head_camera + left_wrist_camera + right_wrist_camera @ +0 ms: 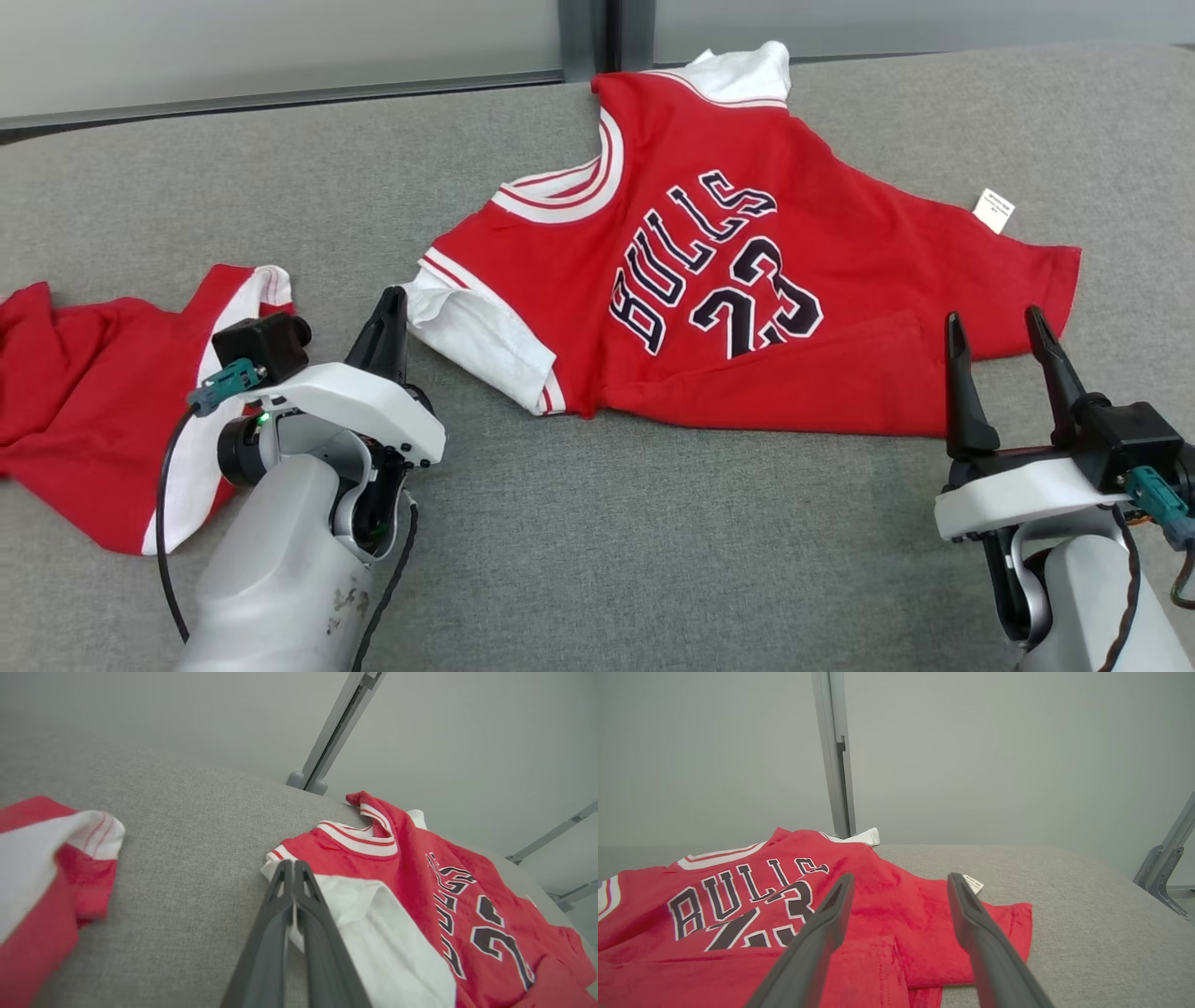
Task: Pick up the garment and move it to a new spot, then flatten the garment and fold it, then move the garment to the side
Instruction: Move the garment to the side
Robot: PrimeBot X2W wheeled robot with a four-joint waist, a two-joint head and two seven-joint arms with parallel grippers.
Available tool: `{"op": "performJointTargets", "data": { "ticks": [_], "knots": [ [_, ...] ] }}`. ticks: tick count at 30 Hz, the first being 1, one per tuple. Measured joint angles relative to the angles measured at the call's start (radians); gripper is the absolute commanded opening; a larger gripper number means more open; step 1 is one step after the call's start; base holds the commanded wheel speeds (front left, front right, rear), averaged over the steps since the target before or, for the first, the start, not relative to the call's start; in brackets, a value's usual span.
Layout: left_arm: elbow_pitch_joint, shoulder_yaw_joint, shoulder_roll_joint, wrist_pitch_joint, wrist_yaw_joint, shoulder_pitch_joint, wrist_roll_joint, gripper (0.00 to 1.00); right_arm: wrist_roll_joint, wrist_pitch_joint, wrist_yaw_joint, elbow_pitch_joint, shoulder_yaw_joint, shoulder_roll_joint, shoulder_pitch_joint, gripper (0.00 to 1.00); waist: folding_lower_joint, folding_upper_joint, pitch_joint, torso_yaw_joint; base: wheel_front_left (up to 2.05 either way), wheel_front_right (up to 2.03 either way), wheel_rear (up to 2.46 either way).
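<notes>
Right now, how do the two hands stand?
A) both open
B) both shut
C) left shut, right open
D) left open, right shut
C: the left hand has its fingers pressed together by the white sleeve of the jersey, while the right hand has its fingers well apart over the jersey's lower edge.

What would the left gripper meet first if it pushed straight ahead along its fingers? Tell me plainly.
The white sleeve of the red jersey. The shut left gripper points right at the sleeve's near edge; whether it already touches the cloth is unclear from these views.
</notes>
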Motion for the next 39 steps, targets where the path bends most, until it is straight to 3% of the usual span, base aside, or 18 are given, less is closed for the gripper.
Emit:
{"op": "performJointTargets", "data": {
  "ticks": [14, 23, 33, 34, 35, 36, 37, 38, 39],
  "knots": [
    [-0.133, -0.009, 0.05, 0.041, -0.007, 0.122, -0.019, 0.0, 0.012, 0.089, 0.0, 0.13, -0.054, 0.001, 0.0, 1.0, 0.0, 0.0, -0.061, 0.082, 0.0, 0.0, 0.0],
    [-0.214, -0.048, 0.038, 0.065, 0.002, 0.168, -0.018, 0.0, 0.036, 0.214, 0.0, 0.296, -0.051, -0.044, -0.119, 1.0, 0.0, 0.0, -0.04, 0.111, 0.0, 0.0, 0.0],
    [-0.244, -0.066, 0.03, 0.068, 0.008, 0.168, -0.018, 0.0, 0.067, 0.247, 0.0, 0.408, 0.004, -0.084, -0.208, 1.0, 0.0, 0.0, -0.01, 0.14, 0.0, 0.0, 0.0],
    [-0.245, -0.066, 0.03, 0.068, 0.01, 0.168, -0.018, 0.0, 0.075, 0.248, 0.0, 0.414, 0.009, -0.086, -0.211, 0.93, 0.0, 0.0, -0.008, 0.141, 0.0, 0.0, 0.0],
    [-0.245, -0.066, 0.03, 0.067, 0.01, 0.168, -0.019, 0.0, 0.085, 0.25, 0.0, 0.419, 0.014, -0.089, -0.214, 0.75, 0.0, 0.0, -0.006, 0.142, 0.0, 0.0, 0.0],
    [-0.246, -0.066, 0.03, 0.067, 0.011, 0.168, -0.019, 0.0, 0.095, 0.253, 0.0, 0.424, 0.017, -0.091, -0.217, 0.47, 0.0, 0.0, -0.005, 0.143, 0.0, 0.0, 0.0],
    [-0.247, -0.067, 0.03, 0.067, 0.011, 0.168, -0.02, 0.0, 0.101, 0.255, 0.0, 0.428, 0.023, -0.094, -0.221, 0.31, 0.0, 0.0, -0.003, 0.143, 0.0, 0.0, 0.0],
    [-0.248, -0.067, 0.03, 0.066, 0.011, 0.168, -0.02, 0.0, 0.106, 0.258, 0.0, 0.433, 0.028, -0.098, -0.226, 0.0, 0.0, 0.0, -0.002, 0.144, 0.0, 0.0, 0.0],
    [-0.248, -0.066, 0.03, 0.066, 0.011, 0.168, -0.022, 0.0, 0.111, 0.258, 0.0, 0.436, 0.034, -0.101, -0.228, 0.0, 0.0, 0.0, -0.001, 0.145, 0.0, 0.0, 0.0]
  ]
}}
